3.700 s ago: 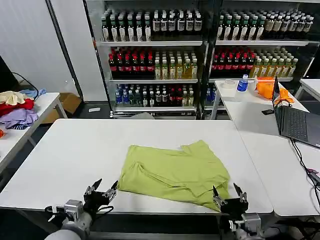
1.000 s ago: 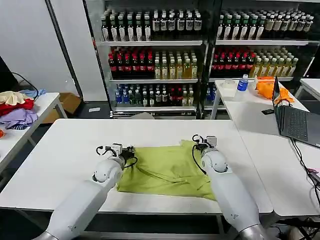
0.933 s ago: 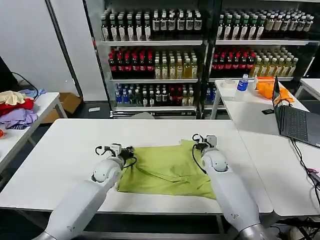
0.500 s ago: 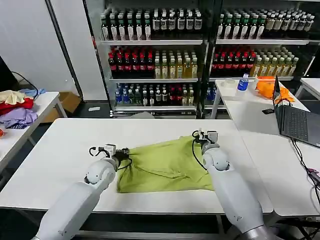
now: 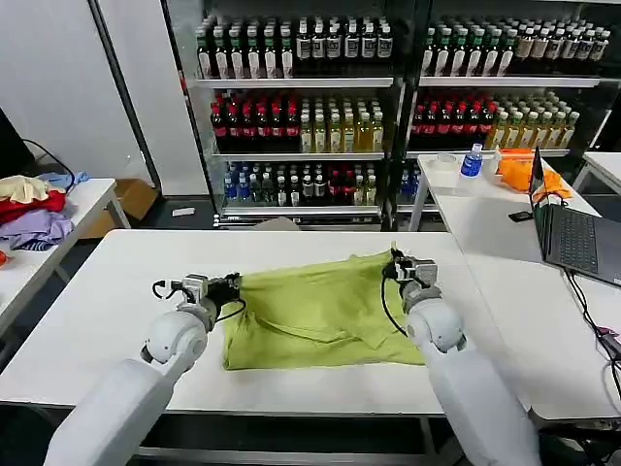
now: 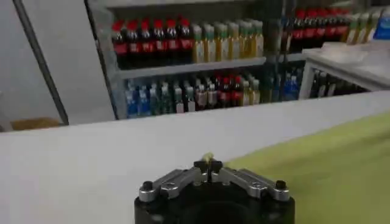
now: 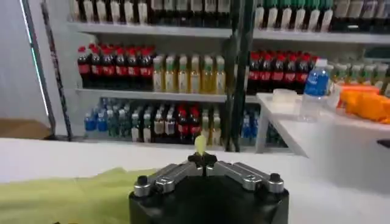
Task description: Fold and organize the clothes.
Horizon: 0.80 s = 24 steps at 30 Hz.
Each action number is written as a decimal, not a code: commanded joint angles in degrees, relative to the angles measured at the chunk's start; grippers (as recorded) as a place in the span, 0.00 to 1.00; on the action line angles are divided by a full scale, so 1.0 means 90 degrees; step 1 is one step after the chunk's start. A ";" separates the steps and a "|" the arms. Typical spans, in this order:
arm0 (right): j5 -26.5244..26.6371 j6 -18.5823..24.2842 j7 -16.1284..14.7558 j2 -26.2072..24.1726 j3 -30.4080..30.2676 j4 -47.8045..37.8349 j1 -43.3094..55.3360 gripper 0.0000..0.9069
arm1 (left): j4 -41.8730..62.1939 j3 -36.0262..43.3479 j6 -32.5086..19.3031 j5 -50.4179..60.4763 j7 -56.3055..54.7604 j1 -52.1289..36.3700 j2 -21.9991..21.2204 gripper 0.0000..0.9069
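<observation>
Jaws of both grippers are pinched tight on the far edge of the lime yellow-green cotton t-shirt [image 5: 315, 313]: left gripper [image 5: 231, 284] holds the far left corner, right gripper [image 5: 396, 264] holds the far right corner, each with a bit of fabric poking up between the fingertips in the wrist views. Shirt's far edge is lifted slightly and stretched between the two grippers, the rest lies on the white tabletop [image 5: 116, 291] near its middle, near edge flat towards the robot. Shelves of bottled drinks [image 5: 301, 126] stand behind the tabletop
</observation>
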 commanded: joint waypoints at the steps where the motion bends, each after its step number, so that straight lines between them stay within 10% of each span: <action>1: -0.0147 0.0026 -0.0023 -0.0353 0.0400 0.1476 -0.1309 0.00 | -0.1082 -0.0224 -0.0283 0.0282 0.0007 0.0766 0.0277 0.02; 24: -0.0725 -0.0114 -0.0029 0.0247 0.1043 0.1804 -0.2918 0.00 | -0.1165 -0.0368 -0.0626 0.1195 0.0176 0.1993 0.0372 0.02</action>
